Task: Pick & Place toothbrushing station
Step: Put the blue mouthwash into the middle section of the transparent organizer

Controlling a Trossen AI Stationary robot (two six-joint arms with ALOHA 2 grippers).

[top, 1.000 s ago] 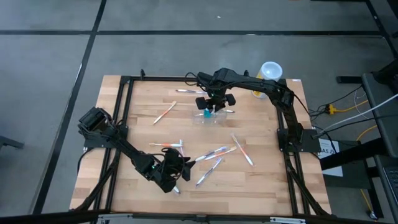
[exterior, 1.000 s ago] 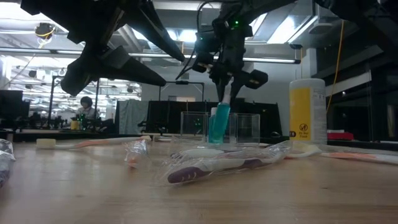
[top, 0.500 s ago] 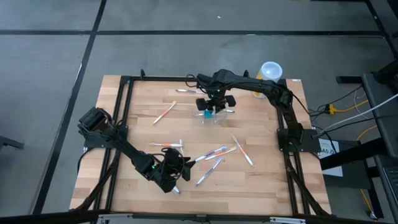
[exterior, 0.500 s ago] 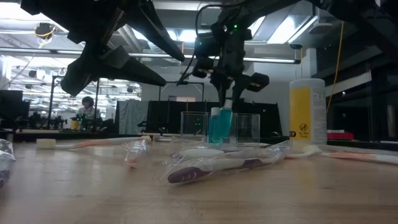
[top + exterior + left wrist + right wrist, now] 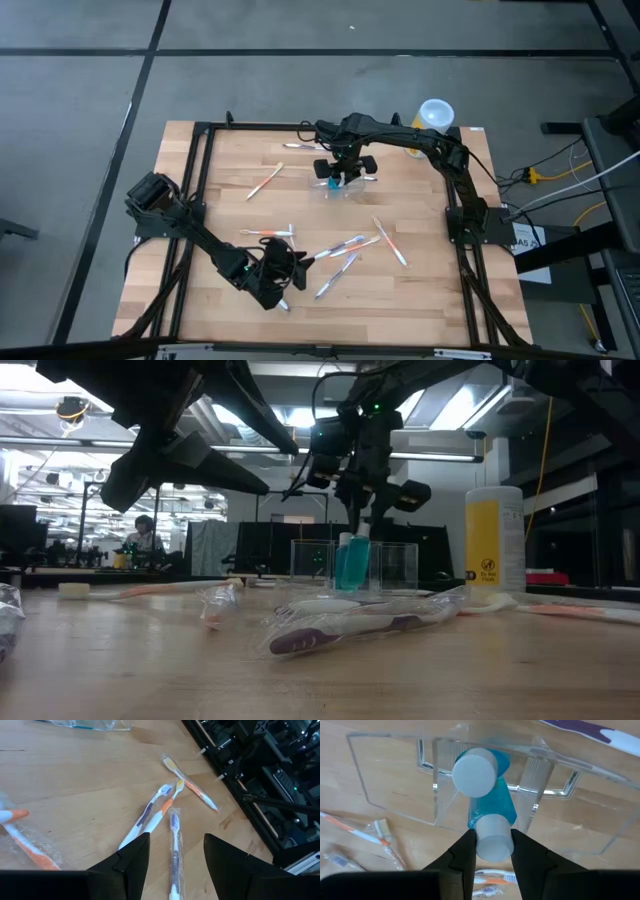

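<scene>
Two arms share this counter point(image 5: 230, 160), and you should read them from the left. Your left claw point(image 5: 283, 272) hangs low over the near left part, fingers spread with nothing between them; loose wrapped toothbrushes point(image 5: 150, 812) lie on the wood just ahead of it. It is well apart from the work.

Moving right, the toothbrushing station point(image 5: 340, 188) stands upright near the far middle of the counter, a clear holder with cup-like compartments. Your right claw point(image 5: 337, 178) sits directly above it, and its fingers are clamped on the white-capped end of a blue tube point(image 5: 490, 802). A second blue tube point(image 5: 479, 765) already stands in the holder beside it.

The relation that matters: the station lies straight below the right claw, and the held tube's long axis runs nearly vertical, down into a compartment. The tube's lower end looks already inside the walls, so I judge the next move belongs to the right arm.

Farther right, a yellow canister point(image 5: 495, 540) stands apart.
</scene>
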